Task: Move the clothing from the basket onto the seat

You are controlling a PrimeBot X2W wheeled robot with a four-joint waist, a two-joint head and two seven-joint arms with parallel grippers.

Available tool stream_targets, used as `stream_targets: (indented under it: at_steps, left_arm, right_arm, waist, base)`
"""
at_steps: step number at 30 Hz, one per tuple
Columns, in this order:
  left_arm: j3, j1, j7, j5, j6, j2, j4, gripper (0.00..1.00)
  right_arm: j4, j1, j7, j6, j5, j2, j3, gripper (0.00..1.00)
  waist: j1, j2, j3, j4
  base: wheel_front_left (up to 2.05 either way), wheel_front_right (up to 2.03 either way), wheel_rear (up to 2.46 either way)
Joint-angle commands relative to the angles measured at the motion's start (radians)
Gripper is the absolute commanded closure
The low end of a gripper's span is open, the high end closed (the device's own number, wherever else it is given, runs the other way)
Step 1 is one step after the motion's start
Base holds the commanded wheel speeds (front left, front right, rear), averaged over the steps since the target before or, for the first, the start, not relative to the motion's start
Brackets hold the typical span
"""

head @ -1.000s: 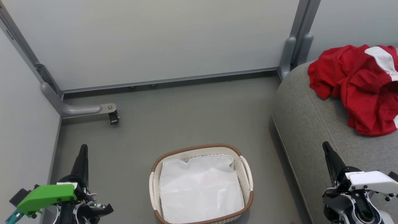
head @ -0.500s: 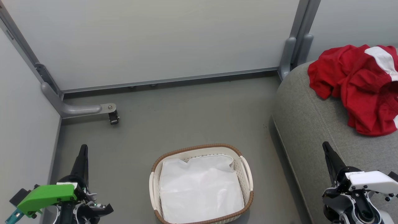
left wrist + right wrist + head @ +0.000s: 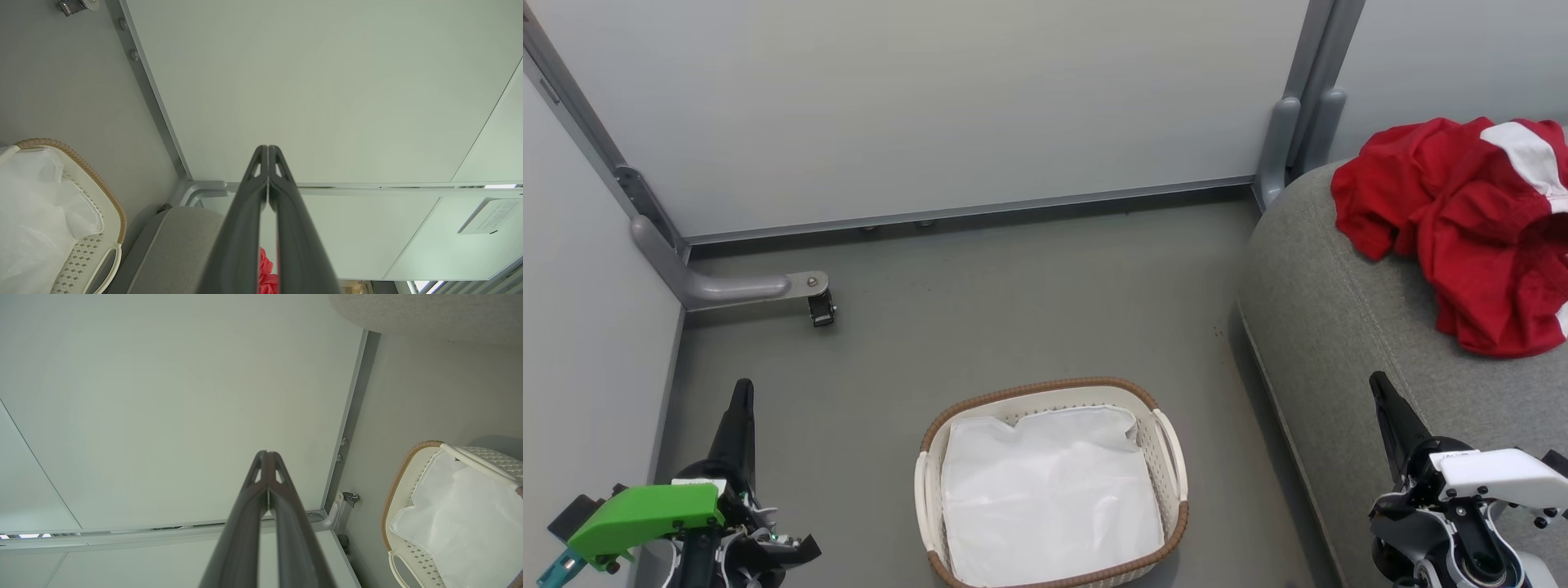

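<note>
Crumpled red clothing (image 3: 1470, 220) lies on the grey seat (image 3: 1331, 327); the cream basket (image 3: 1172, 457) holds only its liner.

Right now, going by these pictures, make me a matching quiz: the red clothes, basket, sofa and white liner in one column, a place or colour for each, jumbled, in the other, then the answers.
Column one
1. red clothes
2. basket
3. sofa
4. white liner

Column two
A. standing on the floor
B. grey, at the right of the head view
C. heaped on the sofa
D. lying inside the basket

Pairs: 1-C, 2-A, 3-B, 4-D
</note>
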Motion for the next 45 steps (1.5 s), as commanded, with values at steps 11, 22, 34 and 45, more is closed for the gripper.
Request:
stream_targets:
  at_steps: [11,22,34,45]
  left_arm:
    - [0.002,-0.01,0.003,-0.003,-0.006,0.006,-0.002,1.0]
    - [0.002,-0.01,0.003,-0.003,-0.006,0.006,-0.002,1.0]
    - [0.002,-0.01,0.003,-0.003,-0.006,0.006,-0.002,1.0]
    - [0.002,-0.01,0.003,-0.003,-0.006,0.006,-0.002,1.0]
  right_arm:
    - [-0.003,-0.007,0.003,0.0,0.004,-0.006,-0.002,1.0]
    - [-0.003,-0.007,0.003,0.0,0.004,-0.006,-0.002,1.0]
    - [-0.003,-0.007,0.003,0.0,0.004,-0.006,-0.002,1.0]
    - [-0.003,-0.007,0.003,0.0,0.004,-0.006,-0.002,1.0]
  waist:
    - [0.0,0.0,0.0,0.0]
    - [0.0,0.0,0.0,0.0]
    - [0.0,0.0,0.0,0.0]
    - [0.0,0.0,0.0,0.0]
  base:
    - [0.0,0.0,0.0]
    - [0.0,0.0,0.0]
    - [0.0,0.0,0.0]
    - [0.0,0.0,0.0]
